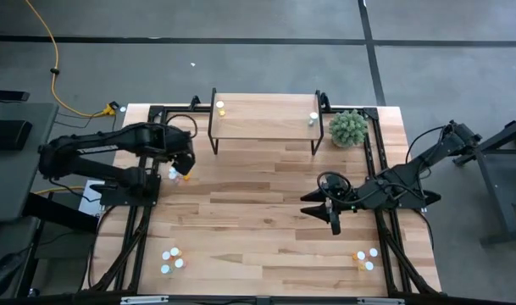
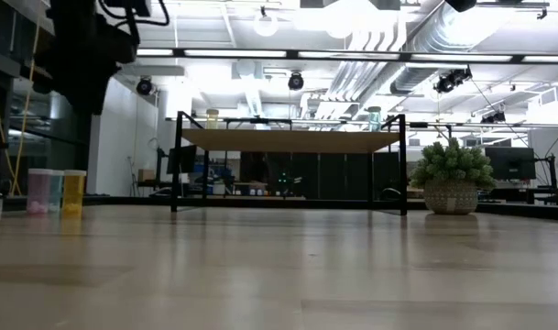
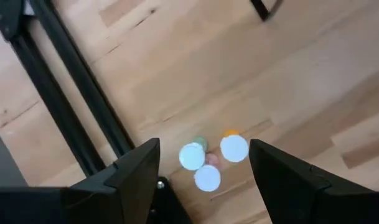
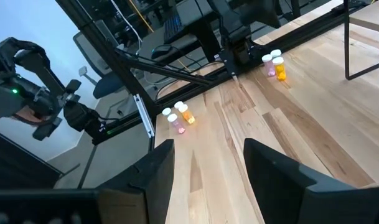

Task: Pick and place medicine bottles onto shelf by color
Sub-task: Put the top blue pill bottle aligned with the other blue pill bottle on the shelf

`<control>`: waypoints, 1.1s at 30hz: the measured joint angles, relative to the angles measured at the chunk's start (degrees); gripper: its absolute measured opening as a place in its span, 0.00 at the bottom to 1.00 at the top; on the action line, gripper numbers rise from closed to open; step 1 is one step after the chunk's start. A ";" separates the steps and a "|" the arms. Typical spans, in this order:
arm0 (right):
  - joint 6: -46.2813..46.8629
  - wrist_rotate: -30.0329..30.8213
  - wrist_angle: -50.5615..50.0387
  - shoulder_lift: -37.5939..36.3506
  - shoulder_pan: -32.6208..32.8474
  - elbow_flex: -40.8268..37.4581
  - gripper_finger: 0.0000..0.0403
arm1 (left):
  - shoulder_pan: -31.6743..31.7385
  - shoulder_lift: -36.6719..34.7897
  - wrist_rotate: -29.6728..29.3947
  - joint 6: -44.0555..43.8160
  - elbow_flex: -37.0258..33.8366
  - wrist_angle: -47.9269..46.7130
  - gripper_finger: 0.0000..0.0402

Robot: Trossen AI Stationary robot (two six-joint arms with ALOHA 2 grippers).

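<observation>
I have the left gripper (image 3: 205, 168) hanging over the cluster of three bottles (image 3: 208, 162) by the table's left rail, fingers spread wide and holding nothing. Through the wrist camera the white caps sit directly beneath and between my fingers, bottles upright, so their long axis runs straight up toward me and the approach I would judge right is a plain vertical descent. The three caps sit close together, so singling one out looks tight. The shelf (image 1: 266, 119) lies off toward the table's far edge from this gripper, already carrying one bottle at each end. The right gripper (image 1: 334, 222) waits mid-table, parted and empty, well apart from this cluster; my left arm is clearly the nearer.
</observation>
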 joint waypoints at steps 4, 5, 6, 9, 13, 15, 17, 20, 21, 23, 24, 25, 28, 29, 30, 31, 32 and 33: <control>-0.02 0.00 -0.01 0.00 0.00 0.00 0.46 | 0.75 1.28 2.23 -6.29 -3.14 0.47 0.59; -0.02 0.00 -0.01 0.00 0.00 0.00 0.46 | 0.99 1.14 3.51 -8.03 -4.80 0.90 0.59; -0.02 0.00 -0.01 0.00 0.00 0.00 0.46 | 1.06 0.81 4.83 -9.66 -6.53 1.68 0.59; -0.06 0.00 -0.01 0.00 0.00 0.00 0.46 | 1.25 0.04 6.58 -13.99 -11.49 4.11 0.58; -0.48 0.18 -0.07 0.00 -0.02 0.02 0.46 | 3.03 0.10 1.29 -17.61 -9.52 6.09 0.57; -0.48 0.22 -0.21 0.00 -0.02 0.02 0.46 | 3.88 0.37 0.61 -18.58 -9.70 5.81 0.57; -0.48 0.22 -0.29 0.00 -0.02 0.02 0.46 | 4.59 0.31 1.20 -19.69 -10.18 5.30 0.57; -0.48 0.24 -0.38 0.02 -0.02 0.02 0.46 | 5.14 0.46 3.35 -22.01 -11.77 5.72 0.57; -0.48 0.25 -0.44 0.00 -0.02 0.02 0.46 | 5.10 0.60 3.63 -22.52 -12.07 6.05 0.57; -0.49 0.27 -0.46 0.01 -0.02 0.02 0.46 | 4.93 1.87 3.89 -22.35 -12.52 6.07 0.57; -0.50 0.27 -0.49 0.00 -0.02 0.00 0.46 | 4.92 2.65 4.24 -21.55 -12.52 5.97 0.57; -0.49 0.28 -0.51 0.01 -0.02 0.02 0.46 | 4.94 3.40 4.34 -20.49 -12.52 5.99 0.57; -0.49 0.28 -0.65 0.01 -0.02 0.02 0.46 | 5.74 5.76 4.12 -18.81 -12.52 5.96 0.57; -0.50 0.28 -0.72 0.00 -0.02 0.02 0.46 | 6.16 6.62 4.26 -18.73 -12.52 5.96 0.57; -0.48 0.29 -0.86 0.00 -0.02 0.02 0.46 | 6.50 7.54 4.77 -18.70 -12.52 5.97 0.57; -0.50 0.31 -0.98 0.01 -0.02 0.02 0.46 | 6.81 8.47 5.54 -18.67 -12.52 6.12 0.57; -0.49 0.31 -1.14 0.02 -0.02 0.02 0.46 | 7.04 9.29 6.24 -18.65 -12.52 6.50 0.57; -0.50 0.33 -1.32 0.01 -0.02 0.02 0.46 | 7.04 10.08 6.84 -18.54 -12.52 6.76 0.57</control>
